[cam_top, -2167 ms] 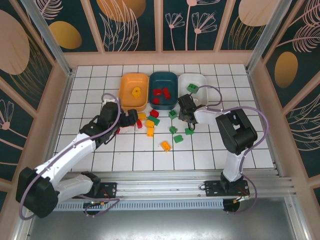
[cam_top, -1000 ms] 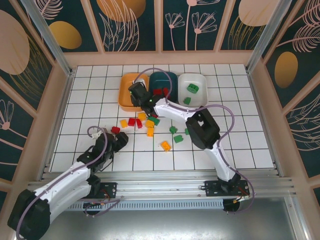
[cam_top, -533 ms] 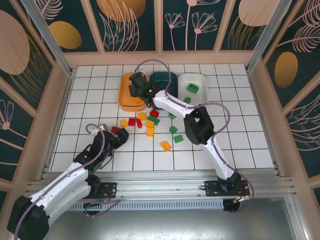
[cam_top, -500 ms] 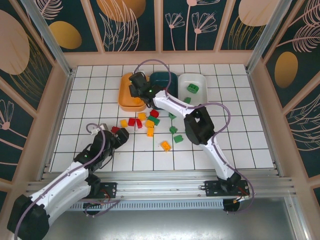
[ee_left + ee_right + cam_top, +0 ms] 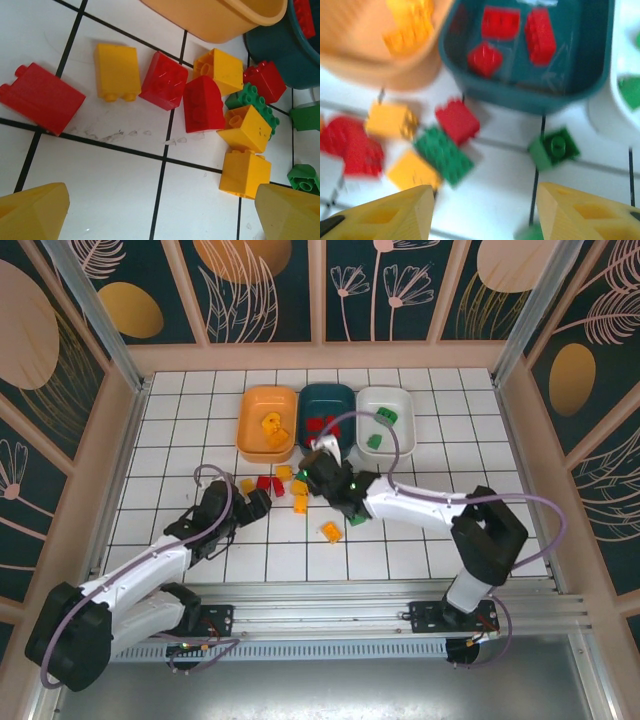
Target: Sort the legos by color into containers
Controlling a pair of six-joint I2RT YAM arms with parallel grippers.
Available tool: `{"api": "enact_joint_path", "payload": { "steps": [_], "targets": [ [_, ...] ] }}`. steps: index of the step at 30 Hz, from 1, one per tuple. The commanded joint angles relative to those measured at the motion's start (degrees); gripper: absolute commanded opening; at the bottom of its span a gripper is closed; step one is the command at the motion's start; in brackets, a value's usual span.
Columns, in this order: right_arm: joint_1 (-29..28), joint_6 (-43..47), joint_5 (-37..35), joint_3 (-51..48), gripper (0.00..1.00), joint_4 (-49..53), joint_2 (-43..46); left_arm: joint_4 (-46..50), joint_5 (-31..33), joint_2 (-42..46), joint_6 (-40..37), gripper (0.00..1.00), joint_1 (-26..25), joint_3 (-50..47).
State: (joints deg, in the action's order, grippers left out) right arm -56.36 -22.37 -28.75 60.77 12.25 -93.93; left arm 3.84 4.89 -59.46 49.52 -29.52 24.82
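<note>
partly sorted: some yellow in the orange bowl, red in the teal bowl, green in the white bowl, most legos (mixed colours) loose on the table, left gripper spread wide and right gripper part open, both empty.

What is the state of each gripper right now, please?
Left gripper: open, holding nothing.
Right gripper: open, holding nothing.

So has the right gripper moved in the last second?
Yes. The right gripper was over the orange bowl; it has pulled back toward the arm bases and now hangs by the loose legos.
</note>
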Motion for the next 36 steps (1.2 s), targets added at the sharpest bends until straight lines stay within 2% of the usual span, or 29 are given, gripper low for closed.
{"api": "enact_joint_path", "payload": {
  "steps": [1,5,9,16,18,20,23,26,29,31,36],
  "targets": [
    [-4.2,-3.6,-0.6,-6.9,0.62,1.1,3.1,-1.6,-0.6,-2.5,-2.2,0.96,0.4,4.2],
    [-7.3,-2.6,3.9,-11.4,0.68,1.4,4.7,-2.2,-2.8,-6.2,-2.6,0.95,0.4,7.4],
    [-7.5,-1.7,6.6,-14.2,0.71,-0.2,5.1,-3.3,-5.2,-9.5,-1.6,0.94,0.4,9.0],
    [-6.1,0.4,7.6,-14.2,0.71,-2.7,0.8,-2.5,-7.0,-11.8,-0.9,0.93,0.4,11.5],
    [-5.6,0.7,7.7,-14.3,0.66,-3.2,-0.2,-1.9,-6.8,-11.5,-1.1,0.93,0.4,12.2],
    [-5.2,0.9,8.2,-14.6,0.56,-3.6,-0.6,-1.2,-6.2,-11.1,-1.3,0.93,0.4,12.8],
    [-5.1,0.6,8.7,-15.5,0.46,-4.2,-0.3,0.2,-5.1,-10.9,-2.1,0.93,0.4,14.0],
    [-4.9,0.4,9.9,-16.6,0.45,-5.4,0.3,1.2,-4.7,-11.0,-2.7,0.93,0.4,15.2],
    [-4.8,-0.3,10.8,-16.9,0.52,-5.6,0.0,1.5,-4.4,-11.3,-3.1,0.93,0.4,16.0],
    [-4.7,-0.7,11.2,-17.3,0.52,-5.6,-0.2,1.6,-4.4,-11.5,-3.1,0.93,0.4,16.2],
    [-5.0,-1.6,12.0,-17.1,0.34,-5.7,0.8,2.0,-4.0,-11.5,-3.2,0.93,0.4,16.2]
  ]
}}
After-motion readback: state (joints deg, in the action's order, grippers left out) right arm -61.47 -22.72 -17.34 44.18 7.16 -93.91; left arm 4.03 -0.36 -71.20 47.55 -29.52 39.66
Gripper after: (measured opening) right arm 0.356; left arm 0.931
